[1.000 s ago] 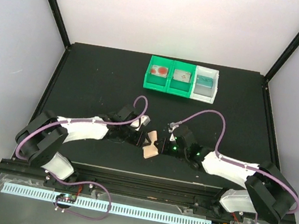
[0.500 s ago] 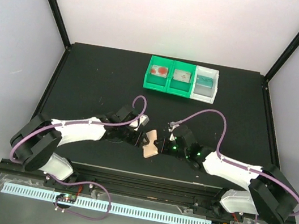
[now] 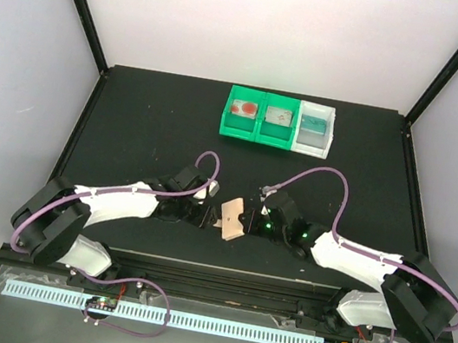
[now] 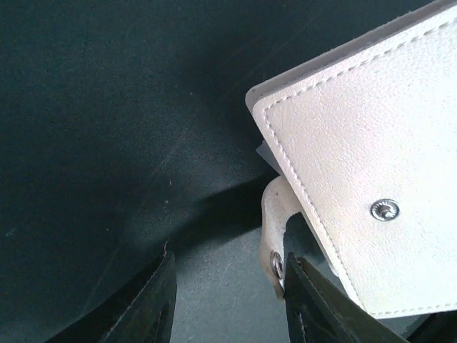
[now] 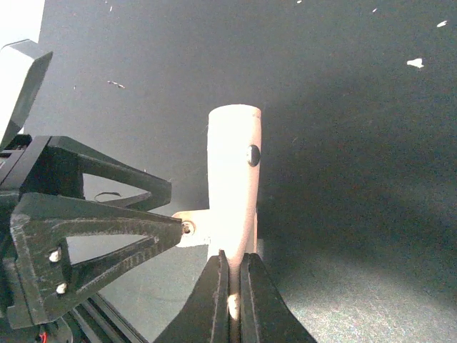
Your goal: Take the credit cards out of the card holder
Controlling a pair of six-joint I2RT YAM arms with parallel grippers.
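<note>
The tan-pink card holder (image 3: 229, 221) is held up off the black table between my two grippers. My right gripper (image 5: 232, 286) is shut on its near edge; the holder (image 5: 233, 164) rises upright beyond the fingers. My left gripper (image 4: 228, 304) is open, and the holder's small side tab (image 4: 275, 229) with a metal snap lies against the inside of its right finger (image 4: 314, 307). The holder's pale outer face (image 4: 357, 171) fills the right of the left wrist view. In the top view the left gripper (image 3: 208, 215) sits just left of the holder, the right gripper (image 3: 244, 221) just right. No credit card shows at the holder.
Two green bins (image 3: 258, 131) and a white bin (image 3: 327, 139) stand in a row at the back of the table; the white one holds a flat teal item (image 3: 313, 124). The left gripper's black fingers (image 5: 100, 214) crowd the left of the right wrist view.
The left gripper has drawn back a little to the left. The card holder has turned from a spread shape to a narrower, more upright one in the right gripper.
</note>
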